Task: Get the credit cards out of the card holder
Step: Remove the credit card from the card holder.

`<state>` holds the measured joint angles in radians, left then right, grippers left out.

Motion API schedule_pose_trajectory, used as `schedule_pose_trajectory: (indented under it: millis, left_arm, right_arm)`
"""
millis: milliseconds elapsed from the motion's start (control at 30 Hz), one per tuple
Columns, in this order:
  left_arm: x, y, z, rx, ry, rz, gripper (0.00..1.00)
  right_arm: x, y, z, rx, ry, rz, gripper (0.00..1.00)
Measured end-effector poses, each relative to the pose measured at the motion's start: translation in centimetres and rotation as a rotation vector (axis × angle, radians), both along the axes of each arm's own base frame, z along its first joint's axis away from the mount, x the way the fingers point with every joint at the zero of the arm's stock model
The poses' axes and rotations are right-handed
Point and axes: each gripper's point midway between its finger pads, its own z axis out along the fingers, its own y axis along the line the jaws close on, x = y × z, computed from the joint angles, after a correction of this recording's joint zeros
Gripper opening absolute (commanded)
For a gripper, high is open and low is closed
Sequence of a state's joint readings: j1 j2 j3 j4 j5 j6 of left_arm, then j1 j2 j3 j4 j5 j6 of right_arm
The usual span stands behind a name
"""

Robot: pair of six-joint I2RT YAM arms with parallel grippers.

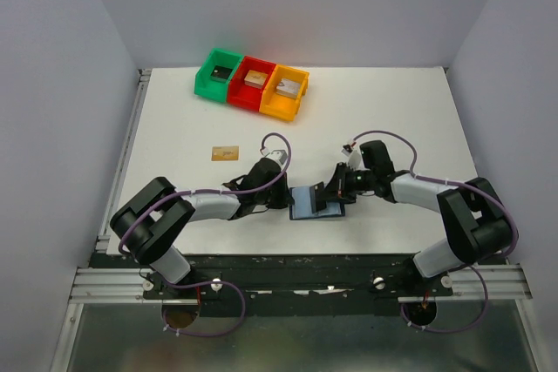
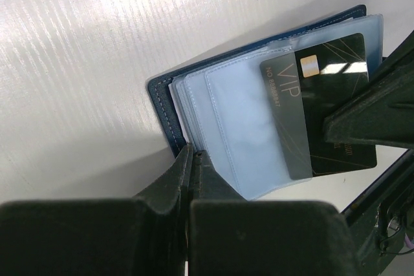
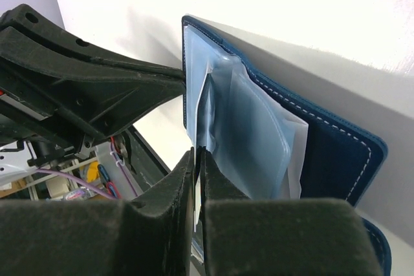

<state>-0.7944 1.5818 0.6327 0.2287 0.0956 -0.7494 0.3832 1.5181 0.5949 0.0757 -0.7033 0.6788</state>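
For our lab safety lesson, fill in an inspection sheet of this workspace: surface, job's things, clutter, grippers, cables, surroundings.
Surface: white table, matte.
Job's things: card holder open between the arms; black card partly out of its sleeve; tan-gold card loose on the table.
Clutter: green bin, red bin, orange bin in a row at the far edge.
Grippers: left gripper shut at the card holder's edge; right gripper shut on the black card, it seems.
Cables: purple cables loop over both arms, off the card holder.
Surroundings: pale walls on three sides.

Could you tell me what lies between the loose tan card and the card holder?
The left arm's wrist crosses the stretch from tan card to card holder, in the top view.
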Motion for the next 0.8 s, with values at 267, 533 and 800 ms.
schedule_pose_trajectory:
  millis: [267,533,800]
  left_arm:
    - [0.0,0.0,0.0,0.0,-0.002,0.001,0.0]
    - [-0.3,0.6,0.3,0.026,-0.005,-0.003,0.0]
    - [-0.2,1.1,2.1,0.054,-0.047,-0.033,0.57]
  right_arm:
    - [0.2,-0.7,0.1,-0.013,-0.006,-0.023,0.0]
    - [-0.2,-2.2,-0.4,-0.095,0.007,-0.063,0.0]
    - [-0.2,-3.4,1.3,-0.162,-0.038,-0.089,0.0]
